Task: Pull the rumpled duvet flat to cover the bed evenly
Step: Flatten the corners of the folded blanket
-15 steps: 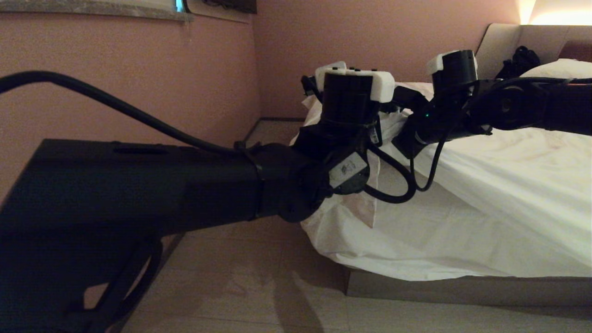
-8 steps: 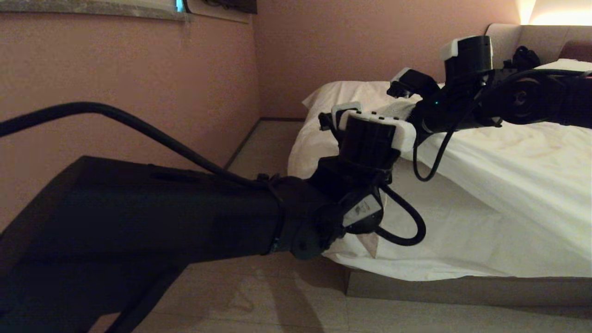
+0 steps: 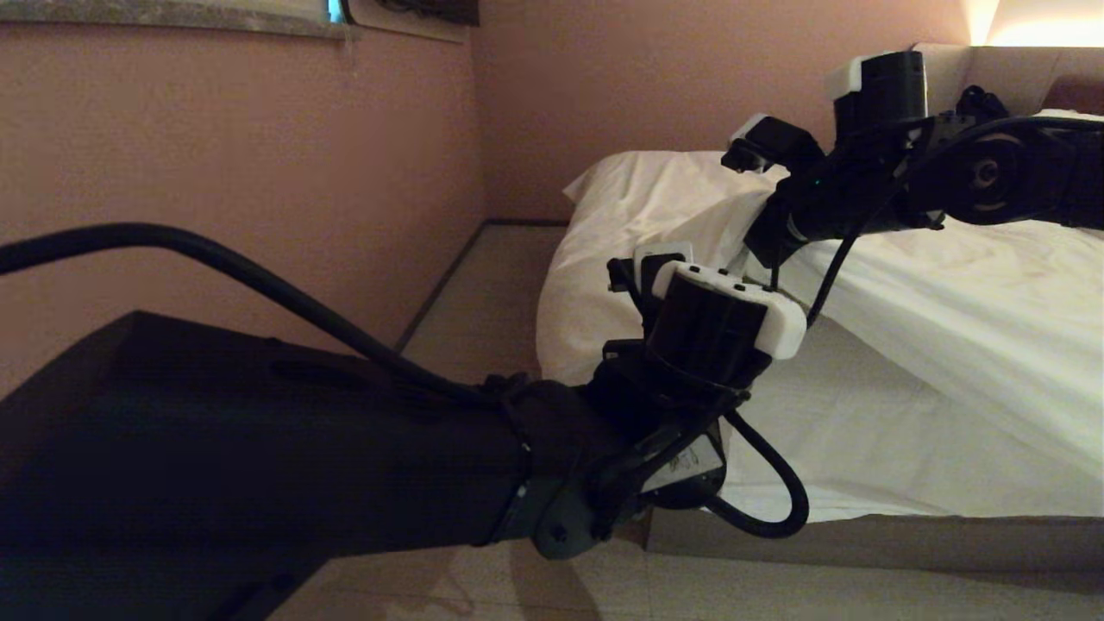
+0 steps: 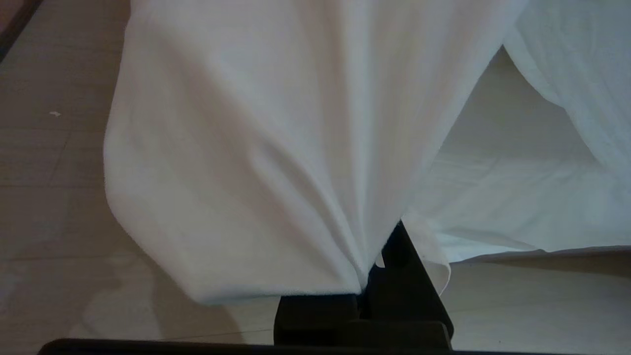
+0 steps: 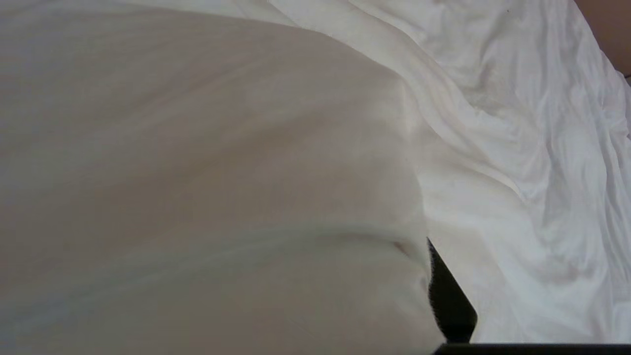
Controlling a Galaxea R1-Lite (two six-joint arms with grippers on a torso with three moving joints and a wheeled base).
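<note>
Head view: left hand (image 4: 367, 276) pinches duvet (image 3: 906, 345) edge at bed (image 3: 862, 539) corner; right hand (image 5: 443, 296) grips duvet further up. Risk: thin pinch slips w/ uneven pull, corner drops.

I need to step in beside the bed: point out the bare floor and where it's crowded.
Bare floor runs between the pink wall and the bed's foot end, and along the base in front. The corner is crowded: the left end effector grips the hanging duvet there, with the right end effector just above.
</note>
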